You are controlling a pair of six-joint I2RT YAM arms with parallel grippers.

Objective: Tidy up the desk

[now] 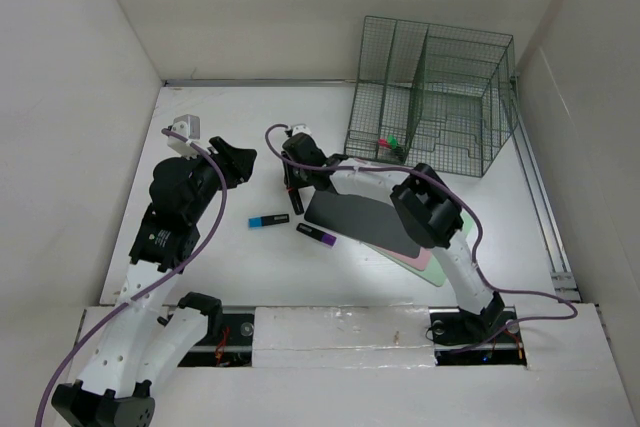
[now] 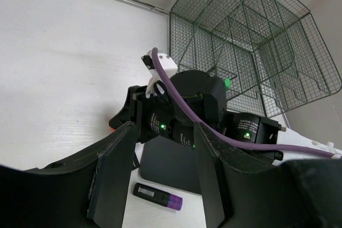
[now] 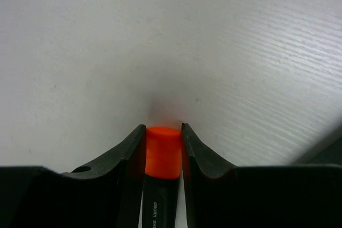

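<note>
Right fingers (image 3: 125,158) pinched nearly shut on orange-capped marker (image 3: 162,153), cap poking just past the fingertips, white surface (image 3: 171,36) right ahead; left fingers (image 2: 113,172) part open, gripping nothing, purple-capped marker (image 2: 157,195) on the surface below the gap.

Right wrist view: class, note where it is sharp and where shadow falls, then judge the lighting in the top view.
Right wrist view: the orange-capped marker in the right gripper is sharp, with a soft grey shadow on the desk just beyond it; top external view: even, diffuse light, no hard shadows.
</note>
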